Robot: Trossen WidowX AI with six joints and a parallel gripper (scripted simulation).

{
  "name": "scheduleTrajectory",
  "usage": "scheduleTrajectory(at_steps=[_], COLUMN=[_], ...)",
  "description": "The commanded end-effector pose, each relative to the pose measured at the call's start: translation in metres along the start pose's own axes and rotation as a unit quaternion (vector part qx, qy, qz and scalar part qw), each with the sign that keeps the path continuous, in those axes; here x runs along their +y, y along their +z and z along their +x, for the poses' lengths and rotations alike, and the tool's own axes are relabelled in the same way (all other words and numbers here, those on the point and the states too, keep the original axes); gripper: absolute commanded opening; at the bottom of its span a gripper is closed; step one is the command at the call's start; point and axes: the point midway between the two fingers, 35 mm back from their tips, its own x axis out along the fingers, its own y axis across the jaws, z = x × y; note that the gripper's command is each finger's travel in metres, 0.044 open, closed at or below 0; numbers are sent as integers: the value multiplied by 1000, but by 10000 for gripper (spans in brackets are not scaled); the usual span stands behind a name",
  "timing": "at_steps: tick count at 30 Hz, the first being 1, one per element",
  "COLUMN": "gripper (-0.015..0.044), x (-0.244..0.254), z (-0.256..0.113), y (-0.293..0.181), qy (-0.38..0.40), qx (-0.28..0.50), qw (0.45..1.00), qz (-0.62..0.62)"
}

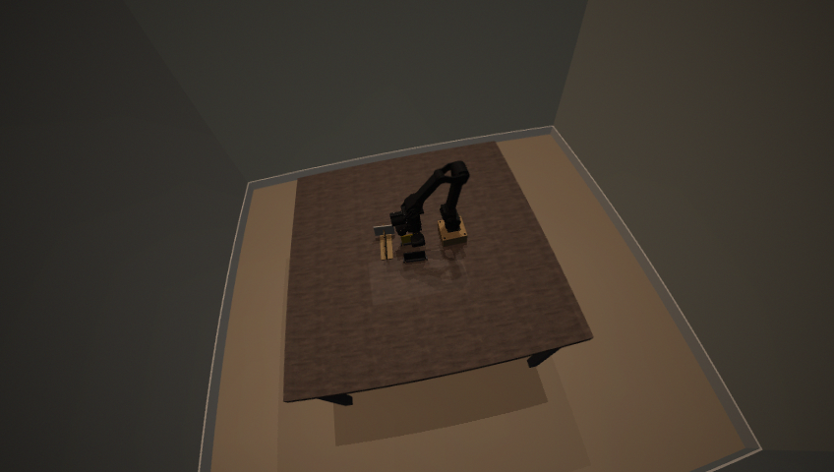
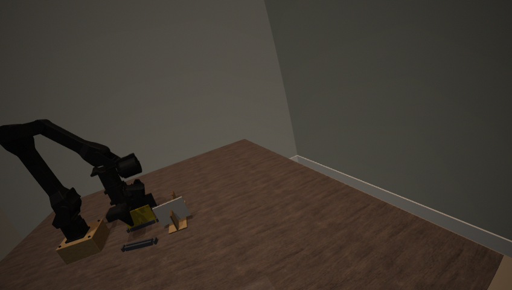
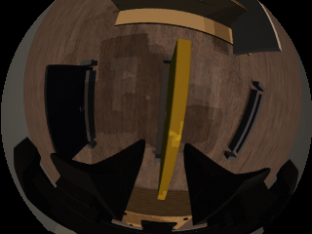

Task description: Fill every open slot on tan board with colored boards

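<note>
The standing tan board (image 1: 382, 250) (image 2: 173, 220) (image 3: 171, 18) carries a pale grey board (image 1: 384, 228) (image 2: 169, 211) (image 3: 258, 30) crosswise near one end. Its other slots cannot be made out now. A yellow board (image 1: 405, 238) (image 2: 142, 214) (image 3: 178, 97) stands upright in its holder. A black board (image 1: 414, 256) (image 2: 152, 199) (image 3: 65, 107) stands in another holder. My gripper (image 1: 410, 236) (image 2: 134, 217) (image 3: 164, 146) is open, pointing down, with its fingers on either side of the yellow board's near part. In the wrist view a gap shows on both sides of the board.
An empty dark holder (image 2: 139, 244) (image 3: 248, 119) lies on the yellow board's side away from the black board. The arm's base block (image 1: 452, 235) (image 2: 83, 245) is beside the holder row, on the side opposite the tan board. All stand on the brown table (image 1: 445, 316) (image 2: 287, 229).
</note>
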Motion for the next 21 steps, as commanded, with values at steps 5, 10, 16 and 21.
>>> scheduleTrajectory(at_steps=[5, 10, 16, 21], gripper=[31, 0, 0, 0], x=[0, 0, 0, 0], z=[3, 3, 3, -5], y=[-2, -2, -2, -2], qy=[-1, -1, -1, -1], qx=[3, 3, 3, 3], qw=[1000, 1000, 1000, 1000], qz=[1, 1, 1, 1])
